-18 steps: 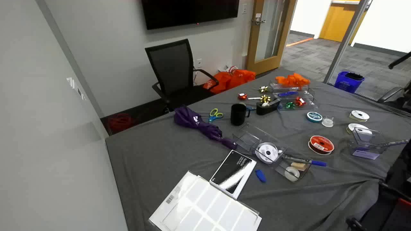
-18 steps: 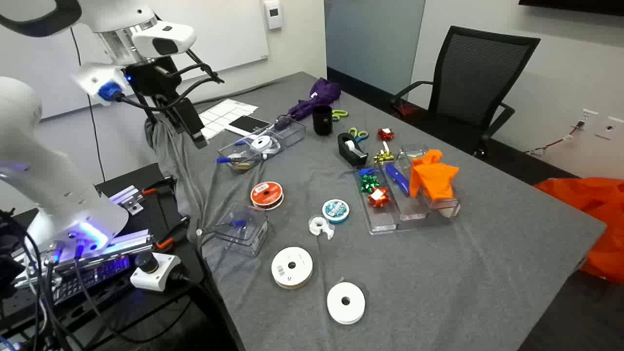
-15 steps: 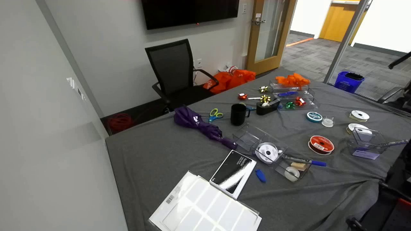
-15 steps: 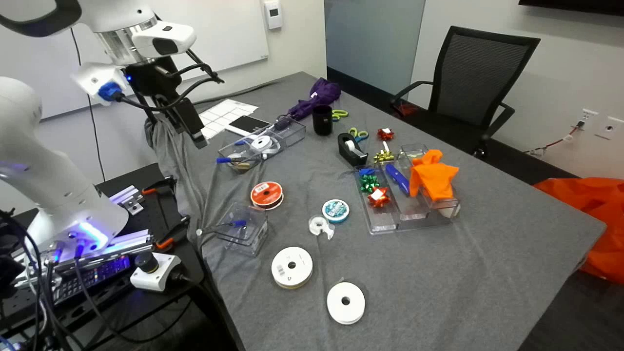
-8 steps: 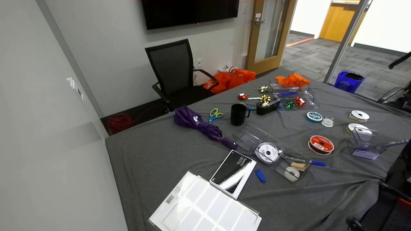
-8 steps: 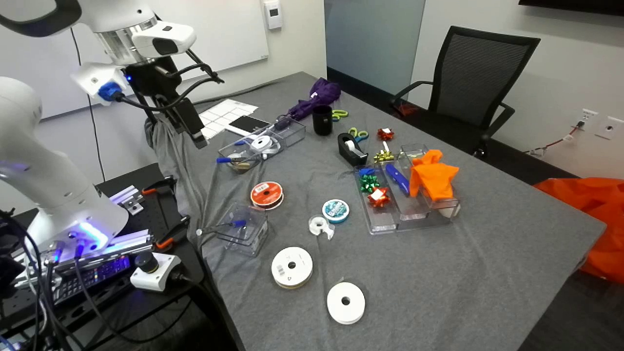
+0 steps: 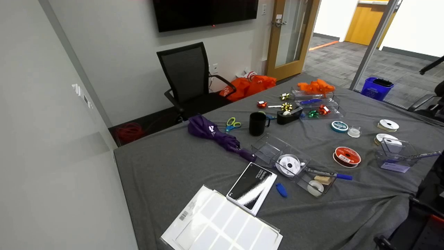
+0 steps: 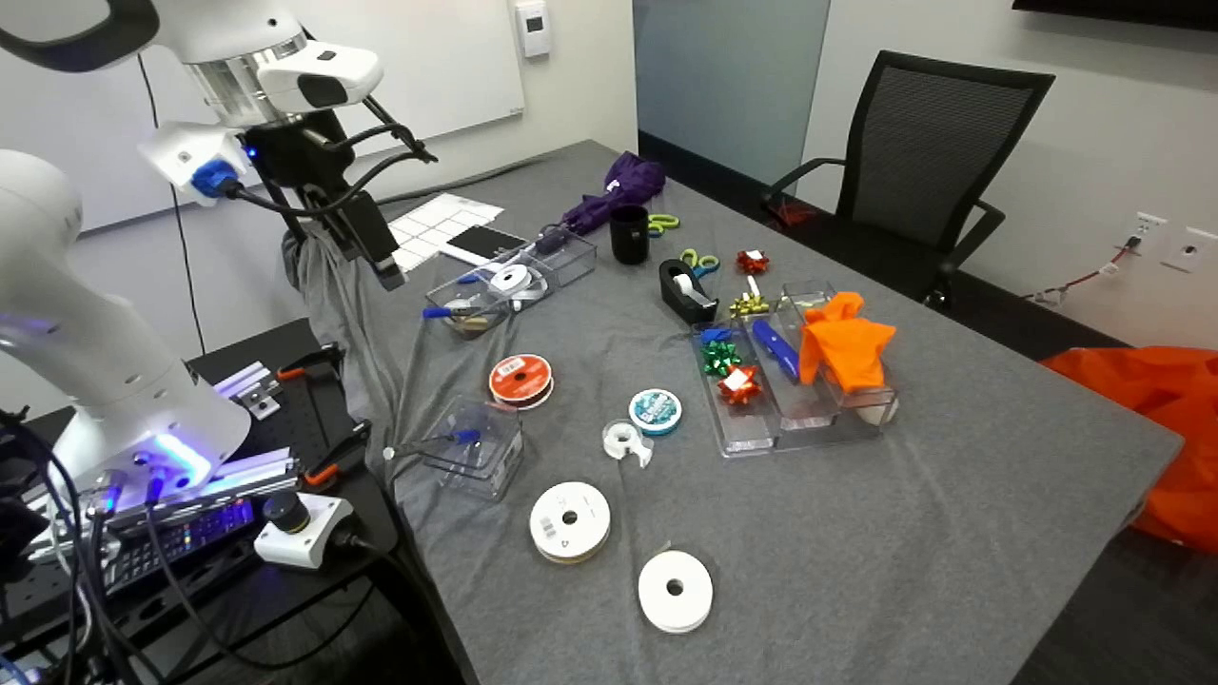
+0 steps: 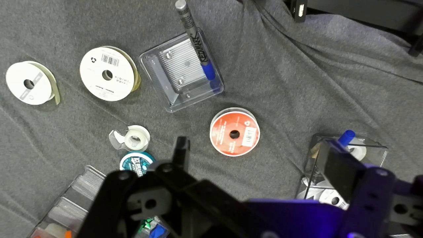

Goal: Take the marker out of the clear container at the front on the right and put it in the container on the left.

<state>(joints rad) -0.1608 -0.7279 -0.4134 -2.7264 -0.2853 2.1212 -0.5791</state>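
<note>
Marker (image 9: 195, 41) leans in small clear bin (image 9: 175, 62) near red spool (image 9: 224, 135), divided container (image 7: 267, 152) on spool's other side, hand (image 9: 257, 150) released, spread wide

In the wrist view, the slim grey cylindrical marker (image 9: 195, 40) carries black lettering and a blue cap, the square clear plastic container (image 9: 175, 62) shows fine pale stripes, the round orange-red ribbon spool (image 9: 224, 134) bears a white label, and the black 2-fingered gripper (image 9: 257, 147) takes a violet tint in places. In an exterior view, the folded purple fabric umbrella (image 7: 222, 138) has a white logo and the loop-handled scissors (image 7: 232, 125) mix 2 colours, lime and blue. In both exterior views, the cloth-covered table (image 8: 904, 552) is plain grey and the cylindrical mug (image 8: 629, 235) black.
</note>
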